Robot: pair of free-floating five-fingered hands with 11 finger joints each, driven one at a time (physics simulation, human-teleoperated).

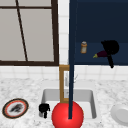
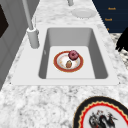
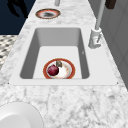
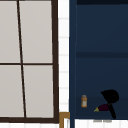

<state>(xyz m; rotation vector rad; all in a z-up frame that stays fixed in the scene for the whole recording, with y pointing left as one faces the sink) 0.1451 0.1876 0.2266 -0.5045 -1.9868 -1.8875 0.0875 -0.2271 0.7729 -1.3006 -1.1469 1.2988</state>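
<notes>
Front view: right hand [image 1: 110, 48] is at the eggplant [image 1: 101, 54] inside the open cabinet [image 1: 100, 22], beside the jar [image 1: 83, 47]; eggplant lies free on the shelf. Left hand [image 1: 44, 108] curled, holding nothing.

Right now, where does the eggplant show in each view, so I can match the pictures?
Front view: eggplant at middle right, against the dark blue cabinet, beside the right hand.
Upper view: eggplant at lower right, just under the right hand.
Shared landmark: the orange bottle stands just left of the eggplant in both.
</notes>
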